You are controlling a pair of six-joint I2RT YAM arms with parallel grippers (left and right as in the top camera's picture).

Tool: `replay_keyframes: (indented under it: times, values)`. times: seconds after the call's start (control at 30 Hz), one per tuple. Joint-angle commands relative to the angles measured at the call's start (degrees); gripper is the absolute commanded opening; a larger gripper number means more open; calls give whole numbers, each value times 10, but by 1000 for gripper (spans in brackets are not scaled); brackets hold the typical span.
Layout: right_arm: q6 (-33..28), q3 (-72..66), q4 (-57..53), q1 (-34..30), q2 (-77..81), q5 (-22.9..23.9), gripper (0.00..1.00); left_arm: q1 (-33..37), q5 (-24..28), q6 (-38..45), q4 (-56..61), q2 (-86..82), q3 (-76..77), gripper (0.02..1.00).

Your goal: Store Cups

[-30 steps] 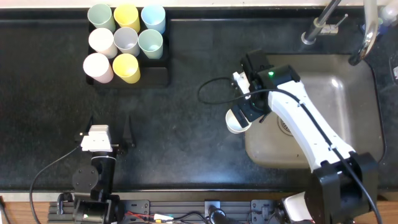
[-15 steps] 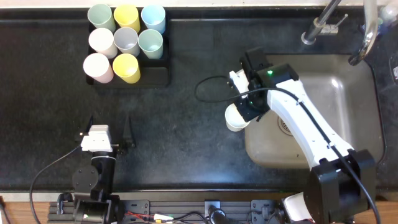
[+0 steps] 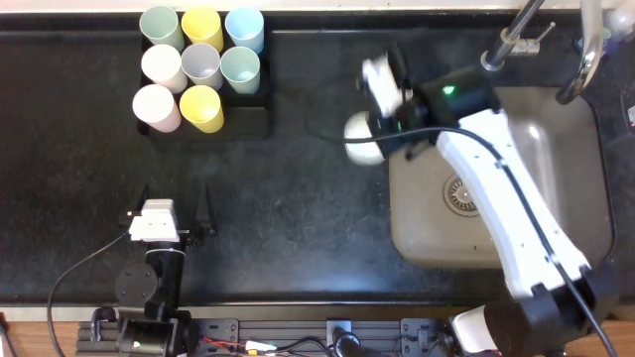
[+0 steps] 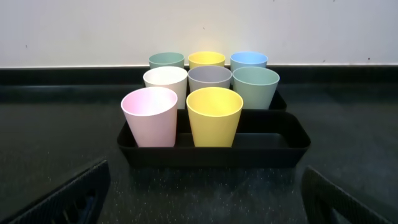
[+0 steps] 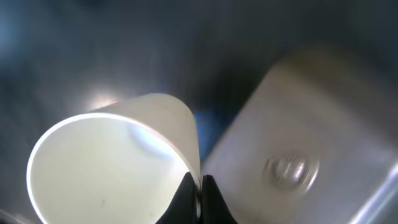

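Right wrist view: cream cup, empty, rim pinched between fingers.

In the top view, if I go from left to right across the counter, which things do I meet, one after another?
From the left: tray → white cup → sink.

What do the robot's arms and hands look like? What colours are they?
The right arm is long and white with black joints and a little green light. The left arm is mostly black, with a white block and a thin black cable. The left hand has two thin black fingers.
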Motion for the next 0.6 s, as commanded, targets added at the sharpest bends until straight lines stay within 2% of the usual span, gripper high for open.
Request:
replay_keyframes:
  times: [0.03,0.2,0.33,0.6]
  values:
    - [35,166,10,55,11,-4,45,2,4,8,-2,-5,-1,998]
    - [36,356,4,109,151,4,42,2,3,8,-2,-5,-1,998]
    - [67,475,-7,128,262,1,42,2,3,8,-2,-5,-1,998]
    - [80,506,-14,148,353,-14,42,2,3,8,-2,-5,-1,998]
